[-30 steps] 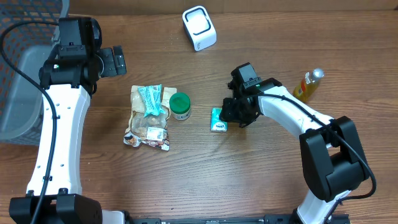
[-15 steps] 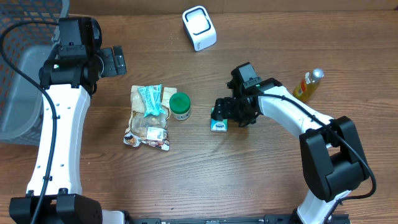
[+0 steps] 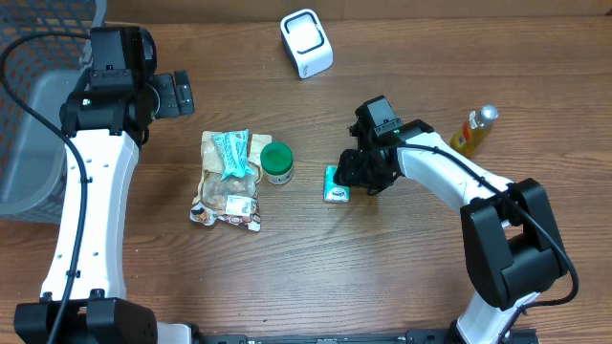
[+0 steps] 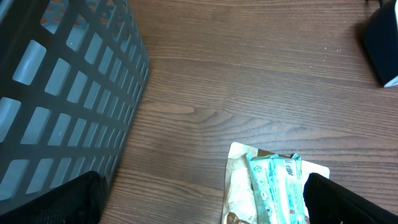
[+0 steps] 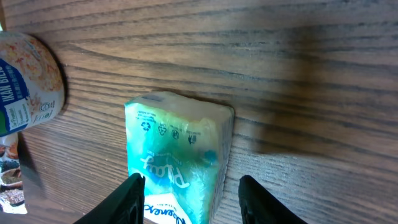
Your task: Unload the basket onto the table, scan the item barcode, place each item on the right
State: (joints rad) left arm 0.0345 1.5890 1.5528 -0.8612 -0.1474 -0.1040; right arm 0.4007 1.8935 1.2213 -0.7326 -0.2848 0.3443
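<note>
Tissue pack (image 5: 177, 155) flat on counter (image 5: 280, 74), between half-spread right jaws: one finger (image 5: 132, 198) at pack edge, gap at the other. Cup (image 5: 28, 81) ahead, outside that finger. Bare counter ahead. Left jaws spread wide, empty; snack pouch (image 4: 273, 183) on counter below and ahead, basket (image 4: 62, 93) alongside.

1. From overhead, bright, even light fell on the counter (image 3: 382, 277), and the shadows beneath my arms were soft.
2. My left wrist view was sharp on the wood, but the nearby basket (image 4: 56, 93) was slightly soft.
3. In my right wrist view, a dark, blurred shadow lay beside the tissue pack (image 5: 177, 162), and my right claw's fingertips (image 5: 132, 199) were dim and unfocused.
</note>
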